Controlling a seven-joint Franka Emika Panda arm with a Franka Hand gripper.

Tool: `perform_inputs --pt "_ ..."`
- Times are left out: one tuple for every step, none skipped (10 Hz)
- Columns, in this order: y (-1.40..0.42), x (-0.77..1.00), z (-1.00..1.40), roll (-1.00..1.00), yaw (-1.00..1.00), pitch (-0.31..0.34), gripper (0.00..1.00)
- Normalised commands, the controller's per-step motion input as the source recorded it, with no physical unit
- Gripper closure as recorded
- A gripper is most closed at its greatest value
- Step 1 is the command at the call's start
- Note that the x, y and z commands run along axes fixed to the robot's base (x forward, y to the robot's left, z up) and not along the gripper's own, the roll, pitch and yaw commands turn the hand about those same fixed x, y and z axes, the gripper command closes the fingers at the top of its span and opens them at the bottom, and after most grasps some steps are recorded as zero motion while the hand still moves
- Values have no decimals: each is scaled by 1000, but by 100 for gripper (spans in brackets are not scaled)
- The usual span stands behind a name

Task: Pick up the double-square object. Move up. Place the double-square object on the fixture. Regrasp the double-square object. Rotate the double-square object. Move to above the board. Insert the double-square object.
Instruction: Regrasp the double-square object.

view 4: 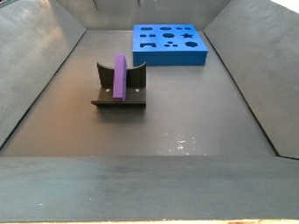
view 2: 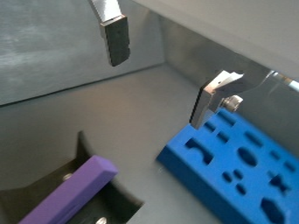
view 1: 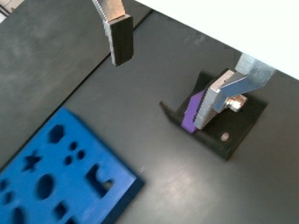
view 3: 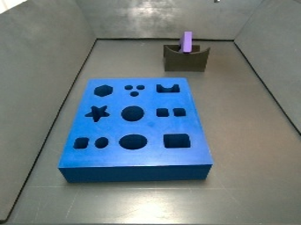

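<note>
Open, empty end effector (view 1: 176,70) hovers above double-square object (view 1: 191,111) upright in fixture (view 4: 118,94).

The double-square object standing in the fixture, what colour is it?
Purple. The double-square object shows best in a side view, upright in the dark fixture; the gripper is above, empty.

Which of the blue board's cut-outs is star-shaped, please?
On the board, the star at the left edge's middle row; its neighbours are hexagon, circles and squares. The gripper is open, empty.
</note>
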Motion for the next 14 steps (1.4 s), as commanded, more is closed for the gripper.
perform_inputs --pt "-27 -32 6 1000 22 8 0" --pt "-25 -36 11 1000 22 4 0" --pt "-25 -40 11 1000 23 -4 0" --pt "-23 -36 6 1000 23 -9 0" --pt "-23 -28 -2 1000 25 -17 0" --pt "-23 -24 -3 1000 26 -21 0" --pt "-18 -25 -1 1000 27 -23 0" --pt "-20 -22 4 1000 28 -21 0" --pt "-24 -13 9 1000 29 -16 0" --pt "-21 -5 10 1000 29 -13 0" --pt "-26 16 4 1000 30 -5 0" --pt "-27 29 -10 1000 31 4 0" --pt "-29 45 -14 1000 34 16 0" --pt "-31 54 -7 1000 38 30 0"
